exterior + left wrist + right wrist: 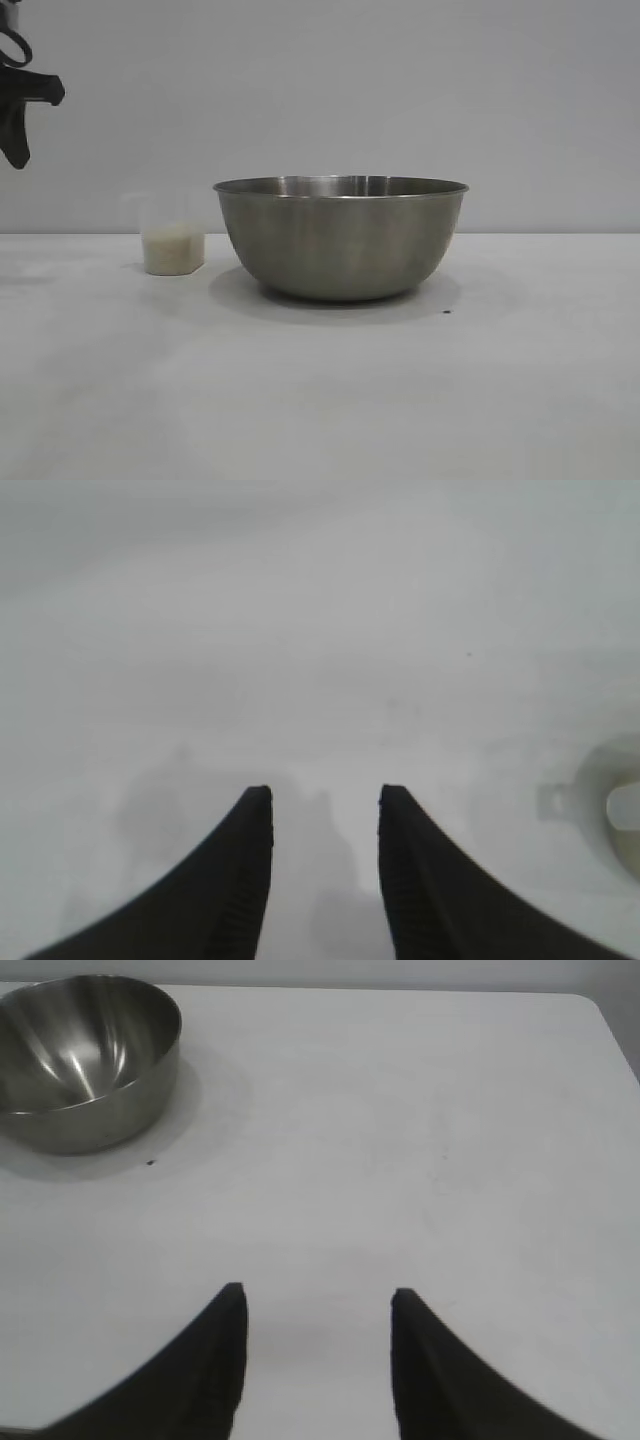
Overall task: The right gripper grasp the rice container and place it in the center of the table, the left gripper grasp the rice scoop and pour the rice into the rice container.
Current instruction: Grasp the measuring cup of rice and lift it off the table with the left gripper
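The left gripper (pixel 324 810) hangs above bare table (pixel 300 660), fingers partly apart with nothing between them. From its wrist view the rice scoop (pixel 610 815) sits off to one side near the frame edge, well apart from the fingertips. In the exterior view the scoop (pixel 173 240) stands upright just beside the rice container (pixel 340 238), rice (pixel 173 250) filling its lower part.

The right gripper (pixel 318 1305) is likewise partly spread and empty, well apart from the container (pixel 85 1055).

The steel bowl looks already centred, so that step seems done; grasping the scoop and pouring remain.
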Available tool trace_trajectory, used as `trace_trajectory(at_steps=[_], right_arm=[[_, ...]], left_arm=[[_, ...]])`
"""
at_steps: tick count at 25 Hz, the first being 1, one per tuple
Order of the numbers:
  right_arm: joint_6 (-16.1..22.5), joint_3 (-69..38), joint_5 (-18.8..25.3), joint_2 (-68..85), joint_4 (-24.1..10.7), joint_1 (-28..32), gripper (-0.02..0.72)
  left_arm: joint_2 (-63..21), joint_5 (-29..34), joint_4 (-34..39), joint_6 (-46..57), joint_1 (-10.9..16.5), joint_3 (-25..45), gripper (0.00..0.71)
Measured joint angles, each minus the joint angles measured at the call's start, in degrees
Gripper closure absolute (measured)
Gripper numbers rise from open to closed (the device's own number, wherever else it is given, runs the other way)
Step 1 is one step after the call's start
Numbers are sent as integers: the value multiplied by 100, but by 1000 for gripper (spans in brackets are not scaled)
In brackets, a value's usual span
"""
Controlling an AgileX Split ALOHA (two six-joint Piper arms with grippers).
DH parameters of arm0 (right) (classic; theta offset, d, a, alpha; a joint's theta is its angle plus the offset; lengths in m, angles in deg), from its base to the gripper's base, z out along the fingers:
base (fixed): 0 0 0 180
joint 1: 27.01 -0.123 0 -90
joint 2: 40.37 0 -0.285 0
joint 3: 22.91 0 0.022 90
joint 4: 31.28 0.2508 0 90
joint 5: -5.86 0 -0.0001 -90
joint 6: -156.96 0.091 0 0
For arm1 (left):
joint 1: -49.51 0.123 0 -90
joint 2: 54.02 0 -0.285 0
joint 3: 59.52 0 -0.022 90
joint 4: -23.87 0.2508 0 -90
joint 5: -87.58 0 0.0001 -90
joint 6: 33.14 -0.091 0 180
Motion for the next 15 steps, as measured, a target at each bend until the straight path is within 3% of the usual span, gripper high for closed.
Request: trace_trajectory(at_steps=[15], right_arm=[[0,0,0,0,0,0,432]], left_arm=[[0,-2820,0,0,0,1776,438]])
